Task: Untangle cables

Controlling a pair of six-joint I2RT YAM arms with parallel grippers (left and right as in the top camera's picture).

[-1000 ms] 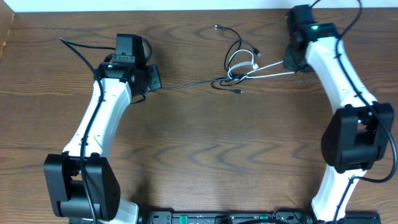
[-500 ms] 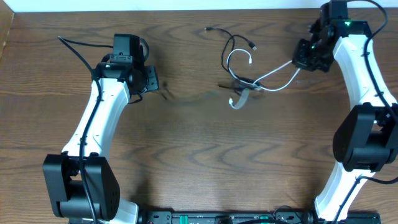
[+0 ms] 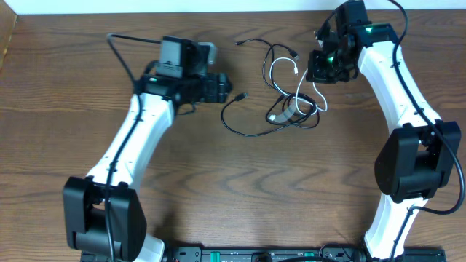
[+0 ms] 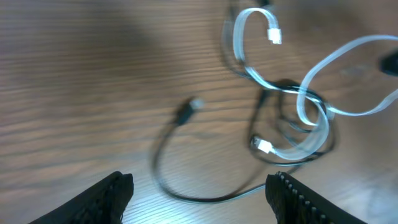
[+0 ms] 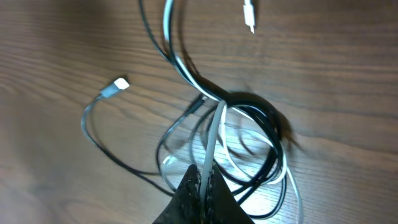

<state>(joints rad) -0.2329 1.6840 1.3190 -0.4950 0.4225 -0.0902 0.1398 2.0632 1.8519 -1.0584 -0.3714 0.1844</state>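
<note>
1. overhead view: the cables are no longer stretching taut between the arms. the left gripper (image 3: 223, 87) is now free of the black cable (image 3: 226, 124) and is closing in from the tangle's 9 o'clock.
2. its jaws are standing wide apart, gripping nothing.
3. the right gripper (image 3: 320, 65), at the tangle's 2 o'clock, is pinching tight on the white cable (image 5: 214, 124).
4. the slack is probably meaning the pull is not finishing the job, since both cords are still crossing, so a fresh grasp is looking necessary.
5. the tangle is lying at 1 o'clock of the table (image 3: 218, 196) centre. the black cord is sweeping an open loop toward 8 o'clock, its plug lying free. the white one is curling toward 12 o'clock. both are coiling together in one small knot.
</note>
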